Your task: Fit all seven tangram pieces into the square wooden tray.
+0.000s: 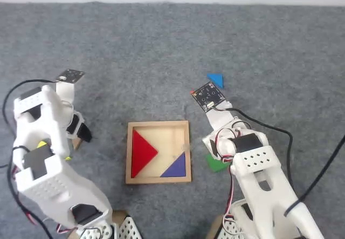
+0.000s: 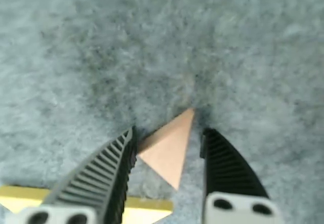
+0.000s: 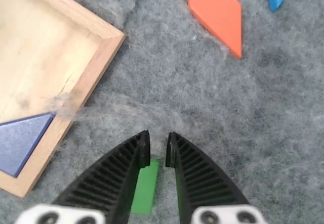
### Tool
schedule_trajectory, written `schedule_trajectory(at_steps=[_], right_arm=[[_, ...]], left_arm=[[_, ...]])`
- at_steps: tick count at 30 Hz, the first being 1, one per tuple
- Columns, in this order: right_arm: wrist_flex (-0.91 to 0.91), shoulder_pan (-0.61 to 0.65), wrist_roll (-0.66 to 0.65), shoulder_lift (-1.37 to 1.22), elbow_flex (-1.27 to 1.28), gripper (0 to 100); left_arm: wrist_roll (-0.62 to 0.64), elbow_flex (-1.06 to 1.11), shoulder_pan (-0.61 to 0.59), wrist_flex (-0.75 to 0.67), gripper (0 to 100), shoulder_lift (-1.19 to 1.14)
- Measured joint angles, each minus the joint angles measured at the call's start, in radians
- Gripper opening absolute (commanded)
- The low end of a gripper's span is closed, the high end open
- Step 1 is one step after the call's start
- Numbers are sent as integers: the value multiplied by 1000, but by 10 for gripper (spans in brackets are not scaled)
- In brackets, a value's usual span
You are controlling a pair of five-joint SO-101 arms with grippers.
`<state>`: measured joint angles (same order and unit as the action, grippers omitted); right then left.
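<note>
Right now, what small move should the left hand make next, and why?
Probably close the left hand on the tan triangle: its open fingers stand either side of that piece on the grey felt, so a squeeze should grip it. The piece lies outside the wooden tray, which holds just a red triangle and a blue triangle.

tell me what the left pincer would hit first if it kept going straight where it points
Most likely the tan triangle on the grey felt; it lies between the open fingers of the left pincer. Depth is unclear, so the tips may straddle it and touch felt instead.
</note>
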<state>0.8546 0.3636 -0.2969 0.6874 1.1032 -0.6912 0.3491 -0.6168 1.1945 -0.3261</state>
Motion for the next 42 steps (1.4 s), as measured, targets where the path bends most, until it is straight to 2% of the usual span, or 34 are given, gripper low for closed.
schedule_trajectory(at_steps=[12, 16, 29, 36, 39, 42], right_arm=[[0, 0, 0, 0, 0, 76], [0, 0, 0, 0, 0, 76], [0, 0, 0, 0, 0, 76], [0, 0, 0, 0, 0, 76], [0, 0, 0, 0, 0, 76], [0, 0, 0, 0, 0, 76]], left_arm=[[2, 0, 3, 0, 122, 2], [8, -2, 5, 41, 86, 14], [8, 135, 6, 78, 87, 259], [-29, 137, 149, 207, 87, 459], [-120, 187, 259, 272, 87, 563], [-161, 301, 402, 279, 87, 678]])
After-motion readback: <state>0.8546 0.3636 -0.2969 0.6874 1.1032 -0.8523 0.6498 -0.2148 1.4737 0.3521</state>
